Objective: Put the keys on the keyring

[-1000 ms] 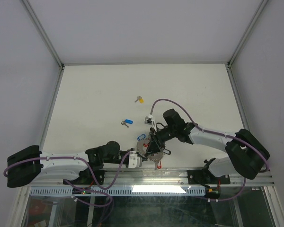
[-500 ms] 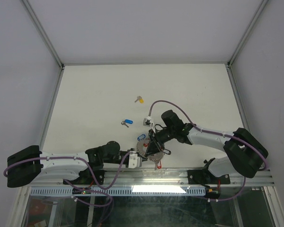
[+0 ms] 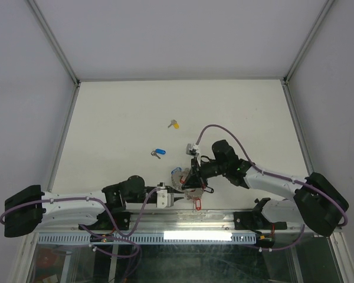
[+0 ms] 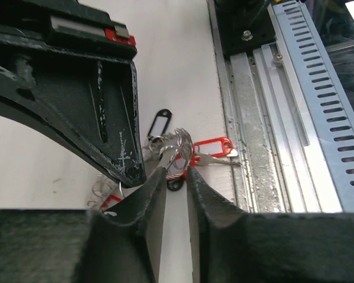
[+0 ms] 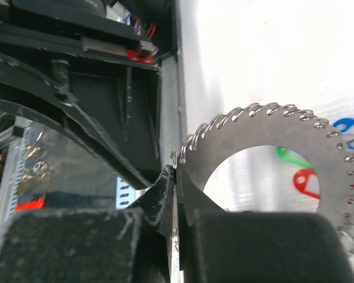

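Both the blue-tagged silver key (image 3: 158,153) and the yellow-tagged silver key (image 3: 174,124) wait unthreaded beyond the fringed silver metal keyring (image 5: 265,138), whose rim our right gripper (image 5: 174,177) clamps, having just re-angled it beside our left gripper (image 4: 172,171), whose jaws are slightly open.

keyring (image 5: 253,127): lower-left rim hidden behind right fingers (image 5: 194,197), right side cut off by the frame edge.

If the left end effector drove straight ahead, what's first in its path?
Likely the bunch of small silver wire rings at the left end effector's tips, then the red plastic tag. Depth is unclear.
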You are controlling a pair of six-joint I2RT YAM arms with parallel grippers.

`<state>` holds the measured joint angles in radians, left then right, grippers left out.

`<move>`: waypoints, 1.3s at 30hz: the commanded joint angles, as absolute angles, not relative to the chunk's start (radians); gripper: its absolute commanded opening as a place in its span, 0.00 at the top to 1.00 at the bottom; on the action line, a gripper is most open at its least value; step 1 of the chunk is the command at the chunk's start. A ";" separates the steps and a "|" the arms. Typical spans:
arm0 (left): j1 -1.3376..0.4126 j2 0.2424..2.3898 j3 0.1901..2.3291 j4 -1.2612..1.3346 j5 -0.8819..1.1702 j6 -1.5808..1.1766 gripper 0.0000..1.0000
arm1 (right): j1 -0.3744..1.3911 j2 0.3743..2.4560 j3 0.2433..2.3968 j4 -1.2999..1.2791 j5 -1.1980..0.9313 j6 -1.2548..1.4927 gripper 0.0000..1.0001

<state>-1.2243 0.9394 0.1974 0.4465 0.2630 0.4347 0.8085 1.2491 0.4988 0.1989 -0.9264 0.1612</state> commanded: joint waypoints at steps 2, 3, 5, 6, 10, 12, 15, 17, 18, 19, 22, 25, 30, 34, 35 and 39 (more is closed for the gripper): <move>-1.230 0.838 0.201 0.519 0.226 0.402 0.72 | 0.784 1.151 0.430 0.511 -0.787 0.212 1.00; -1.229 0.819 0.197 0.521 0.222 0.395 0.70 | 0.781 1.136 0.414 0.546 -0.769 0.212 1.00; -1.229 0.786 0.189 0.523 0.209 0.381 0.68 | 0.781 1.098 0.384 0.603 -0.718 0.207 1.00; -1.230 0.772 0.186 0.524 0.203 0.375 0.68 | 0.781 1.078 0.371 0.623 -0.696 0.200 1.00; -1.228 0.709 0.156 0.559 0.139 0.330 0.69 | 0.781 0.973 0.265 0.799 -0.538 0.232 1.00; -1.228 0.690 0.138 0.587 0.088 0.310 0.69 | 0.782 0.938 0.208 0.915 -0.539 0.192 1.00; -1.229 0.676 0.117 0.628 0.030 0.289 0.70 | 0.781 0.896 0.177 0.960 -0.532 0.141 1.00; -1.228 0.677 0.110 0.651 0.004 0.280 0.71 | 0.781 0.881 0.172 0.971 -0.547 0.116 1.00; -1.227 0.681 0.107 0.668 -0.004 0.277 0.71 | 0.781 0.877 0.171 0.975 -0.572 0.096 1.00; -1.228 0.688 0.103 0.684 -0.015 0.274 0.72 | 0.782 0.875 0.167 0.989 -0.604 0.071 1.00; -1.229 0.724 0.101 0.740 -0.037 0.269 0.72 | 0.781 0.892 0.138 1.075 -0.693 0.004 1.00; -1.229 0.758 0.101 0.794 -0.039 0.265 0.72 | 0.782 0.911 0.112 1.169 -0.717 -0.015 1.00; -1.229 0.779 0.101 0.871 -0.022 0.266 0.72 | 0.781 0.916 0.107 1.216 -0.753 -0.045 1.00; -1.228 0.782 0.099 0.894 -0.003 0.283 0.72 | 0.781 0.910 0.113 1.221 -0.778 -0.069 1.00; -1.229 0.784 0.100 0.899 0.006 0.289 0.72 | 0.781 0.909 0.112 1.223 -0.783 -0.074 1.00; -1.228 0.802 0.115 0.903 0.035 0.305 0.72 | 0.782 0.907 0.117 1.227 -0.812 -0.107 1.00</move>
